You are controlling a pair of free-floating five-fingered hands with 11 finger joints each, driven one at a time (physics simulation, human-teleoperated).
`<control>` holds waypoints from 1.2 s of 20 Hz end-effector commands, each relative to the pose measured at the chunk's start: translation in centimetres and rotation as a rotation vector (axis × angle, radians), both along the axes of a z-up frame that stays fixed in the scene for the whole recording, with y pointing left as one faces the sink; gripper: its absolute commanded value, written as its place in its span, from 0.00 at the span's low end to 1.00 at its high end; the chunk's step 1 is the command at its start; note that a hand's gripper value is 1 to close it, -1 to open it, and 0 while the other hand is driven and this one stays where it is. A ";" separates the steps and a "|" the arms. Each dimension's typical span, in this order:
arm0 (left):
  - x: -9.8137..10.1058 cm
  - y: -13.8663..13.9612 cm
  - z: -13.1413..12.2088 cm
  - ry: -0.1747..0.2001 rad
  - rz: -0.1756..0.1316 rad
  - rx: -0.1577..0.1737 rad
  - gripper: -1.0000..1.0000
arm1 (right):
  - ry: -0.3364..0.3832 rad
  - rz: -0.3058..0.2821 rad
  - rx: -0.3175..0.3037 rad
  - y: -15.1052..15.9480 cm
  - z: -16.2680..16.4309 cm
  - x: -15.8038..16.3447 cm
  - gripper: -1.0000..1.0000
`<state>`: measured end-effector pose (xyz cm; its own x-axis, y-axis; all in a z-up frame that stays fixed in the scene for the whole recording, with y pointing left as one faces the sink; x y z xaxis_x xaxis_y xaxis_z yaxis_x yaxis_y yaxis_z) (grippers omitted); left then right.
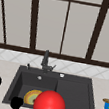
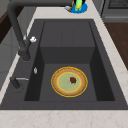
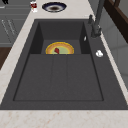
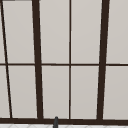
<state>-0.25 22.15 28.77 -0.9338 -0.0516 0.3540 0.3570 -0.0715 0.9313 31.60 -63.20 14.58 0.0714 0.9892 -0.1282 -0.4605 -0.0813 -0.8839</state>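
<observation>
Indoors, dark sink (image 2: 62,106) in pale counter (image 2: 62,118), window (image 4: 55,32) behind, left hand (image 1: 17,103) beside red ball (image 1: 49,105), grasp untellable

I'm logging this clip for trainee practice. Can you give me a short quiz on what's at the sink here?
1. True or false: the yellow-rimmed plate lies flat in the deep basin of the sink.
2. In the front view, the left hand is near the sink's: A) front left corner; B) back right corner; C) drainboard.
3. Fill in: behind the faucet, the wall holds a large ____.

Key: 1 true; 2 A; 3 window.
</observation>
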 end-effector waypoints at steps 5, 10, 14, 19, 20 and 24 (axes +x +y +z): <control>0.0 0.0 0.0 0.000 0.000 0.000 0.50 | -0.015 -0.091 0.115 -2.3 -0.9 -0.9 1.00; 0.0 0.0 0.0 0.000 0.000 0.000 0.50 | -0.044 -0.038 0.151 -3.0 0.5 -0.6 0.00; 0.0 0.0 0.0 0.000 0.000 0.000 0.50 | -0.065 -0.024 0.141 -2.8 2.2 -1.0 0.00; 0.0 0.0 0.0 0.000 0.000 0.000 0.50 | -0.052 0.029 0.097 -1.4 2.7 -1.0 0.00; 0.0 0.0 0.0 0.000 0.000 0.000 0.50 | -0.072 0.028 0.093 -1.4 3.2 -1.0 0.00; 0.0 0.0 0.0 0.000 0.000 0.000 0.50 | -0.092 0.017 0.087 -0.3 5.0 -1.6 0.00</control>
